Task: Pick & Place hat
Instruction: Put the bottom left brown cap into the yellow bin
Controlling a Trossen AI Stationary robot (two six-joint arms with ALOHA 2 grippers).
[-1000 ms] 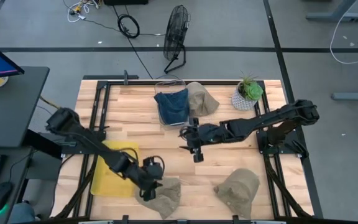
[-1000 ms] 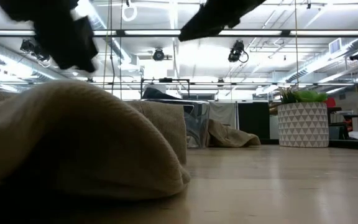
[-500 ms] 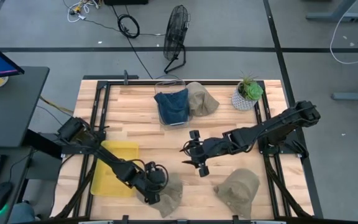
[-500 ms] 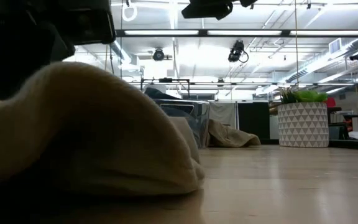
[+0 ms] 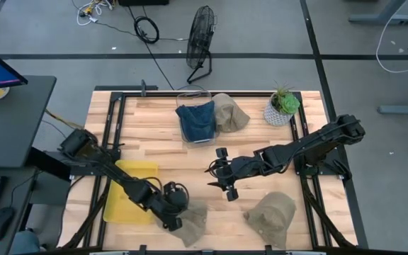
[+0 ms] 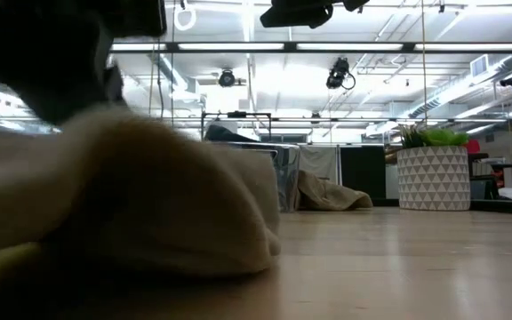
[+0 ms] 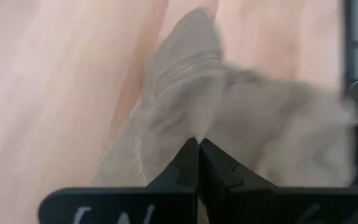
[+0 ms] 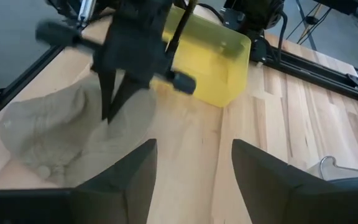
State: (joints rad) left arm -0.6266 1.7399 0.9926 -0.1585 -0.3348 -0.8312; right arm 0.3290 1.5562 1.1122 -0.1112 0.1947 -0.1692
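Note:
A tan hat (image 5: 192, 222) lies at the table's near edge, left of the middle; it fills the front of the low view (image 6: 132, 204). My left gripper (image 5: 173, 212) is shut on its left side, as the left wrist view (image 7: 197, 146) and the right wrist view (image 8: 112, 102) show. My right gripper (image 5: 223, 180) hangs open and empty above the table's middle, to the right of this hat. A second tan hat (image 5: 271, 214) lies on the table near the front right. My left gripper pinches a raised fold of the hat's cloth (image 7: 188, 118) between its two shut fingers, on the hat's left side next to the yellow bin. The fingers come slanting down from the table's left. The hat's right part (image 6: 238, 253) rests on the table.
A yellow bin (image 5: 129, 190) stands just left of the held hat. At the back are a clear container with blue cloth (image 5: 195, 120), a third tan hat (image 5: 230, 113) leaning against it, and a potted plant (image 5: 283, 106). Bare wood lies between the two front hats.
My right gripper has moved toward the table's near edge and then stopped. My left gripper has gone down onto the near-left hat, and the hat's outline in the low view has changed, bulging up and then sinking a little.

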